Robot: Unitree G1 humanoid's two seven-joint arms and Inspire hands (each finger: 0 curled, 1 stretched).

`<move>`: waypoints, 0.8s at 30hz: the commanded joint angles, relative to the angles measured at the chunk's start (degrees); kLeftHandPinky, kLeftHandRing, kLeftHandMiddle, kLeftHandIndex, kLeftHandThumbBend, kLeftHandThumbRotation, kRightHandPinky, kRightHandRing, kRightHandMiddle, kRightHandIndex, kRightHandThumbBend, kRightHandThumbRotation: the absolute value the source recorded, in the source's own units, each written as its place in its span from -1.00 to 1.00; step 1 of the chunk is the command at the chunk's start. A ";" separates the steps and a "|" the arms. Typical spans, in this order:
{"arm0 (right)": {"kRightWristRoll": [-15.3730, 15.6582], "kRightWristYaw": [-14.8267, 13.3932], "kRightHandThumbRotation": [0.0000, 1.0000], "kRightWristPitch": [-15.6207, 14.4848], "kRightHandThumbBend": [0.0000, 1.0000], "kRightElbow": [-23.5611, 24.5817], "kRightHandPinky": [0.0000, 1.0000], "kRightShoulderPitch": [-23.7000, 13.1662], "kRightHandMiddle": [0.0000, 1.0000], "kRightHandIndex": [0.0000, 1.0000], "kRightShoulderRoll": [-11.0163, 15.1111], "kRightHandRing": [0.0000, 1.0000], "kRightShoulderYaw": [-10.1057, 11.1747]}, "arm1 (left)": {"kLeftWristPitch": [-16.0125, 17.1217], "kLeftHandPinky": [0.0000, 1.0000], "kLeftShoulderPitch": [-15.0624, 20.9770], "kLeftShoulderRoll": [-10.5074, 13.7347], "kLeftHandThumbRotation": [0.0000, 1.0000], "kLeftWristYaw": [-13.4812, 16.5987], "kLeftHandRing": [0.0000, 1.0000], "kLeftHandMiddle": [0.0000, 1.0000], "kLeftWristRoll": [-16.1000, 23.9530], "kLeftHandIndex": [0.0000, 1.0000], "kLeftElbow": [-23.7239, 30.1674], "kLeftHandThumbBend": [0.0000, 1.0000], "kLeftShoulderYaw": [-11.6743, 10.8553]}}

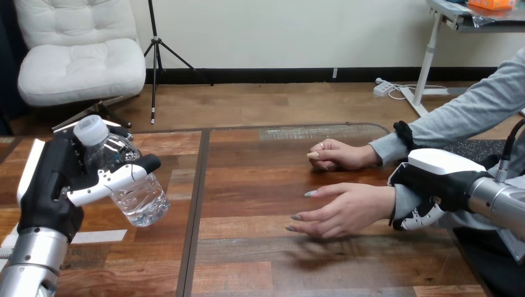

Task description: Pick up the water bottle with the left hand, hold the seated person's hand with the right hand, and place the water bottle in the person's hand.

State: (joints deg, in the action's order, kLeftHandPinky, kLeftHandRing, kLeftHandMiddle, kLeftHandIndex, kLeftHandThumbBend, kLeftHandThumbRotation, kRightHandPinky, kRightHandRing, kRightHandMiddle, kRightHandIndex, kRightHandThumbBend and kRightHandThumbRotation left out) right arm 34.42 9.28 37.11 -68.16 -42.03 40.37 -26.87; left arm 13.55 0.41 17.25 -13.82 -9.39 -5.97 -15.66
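Gripping the clear bottle (141,199) at the left, the left hand (59,182) is wrapping its fingers (105,185) round it and holding it tilted above the table (247,263), cap (91,130) pointing up and left. Right of centre, the person's open hand (347,211) is hovering just over the table, with another curled hand (340,154) resting farther back. At the right, the right hand (436,176) is clasping the person's wrist (389,201), fingers curling beneath it.

A robotics lab is suggested: the plank-wood surface (260,185) is marked with white tape (99,236) (just below the fingers (105,184) of the left hand (49,185)), and a seated person's nearer hand (347,210) is stretched out just beyond the fingers (421,217) of the right hand (439,176).
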 commanded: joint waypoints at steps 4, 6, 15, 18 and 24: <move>-1.98 -0.61 -1.00 0.36 -0.08 0.96 -0.51 -1.33 -0.27 -0.18 -0.66 -0.41 2.38 | 0.96 -0.40 2.78 0.91 -1.00 0.49 -0.30 -0.22 -0.75 -0.21 3.74 0.47 -0.87; -2.09 -0.65 -1.00 0.43 -0.09 0.99 -0.52 -1.27 -0.27 -0.19 -0.66 -0.42 2.46 | 0.93 -0.40 2.77 0.90 -1.00 0.43 -0.30 -0.22 -0.84 -0.21 3.76 0.48 -0.87; -2.52 -0.41 -1.00 0.69 -0.09 1.31 -0.53 -1.08 -0.28 -0.20 -0.53 -0.43 2.74 | 1.16 -0.41 2.71 0.90 -1.00 0.41 -0.30 -0.22 -0.74 -0.21 3.90 0.47 -0.81; -2.74 -0.39 -1.00 1.10 -0.09 1.20 -0.53 -1.03 -0.28 -0.20 -0.52 -0.43 2.89 | 1.01 -0.40 2.69 0.90 -1.00 0.53 -0.30 -0.22 -0.62 -0.21 4.03 0.48 -0.78; -2.98 -0.37 -1.00 1.16 -0.09 1.23 -0.52 -0.94 -0.28 -0.20 -0.51 -0.42 3.06 | 1.05 -0.40 2.65 0.87 -1.00 0.28 -0.30 -0.22 -0.89 -0.21 4.14 0.48 -0.74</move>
State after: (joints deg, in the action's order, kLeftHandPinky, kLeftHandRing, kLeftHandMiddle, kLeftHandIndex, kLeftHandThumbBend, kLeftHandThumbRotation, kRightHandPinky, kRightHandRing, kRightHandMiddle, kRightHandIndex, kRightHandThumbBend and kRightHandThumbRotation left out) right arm 33.68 9.42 37.19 -68.16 -41.88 40.37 -26.43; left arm 13.55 0.40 17.25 -13.78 -9.39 -5.96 -15.66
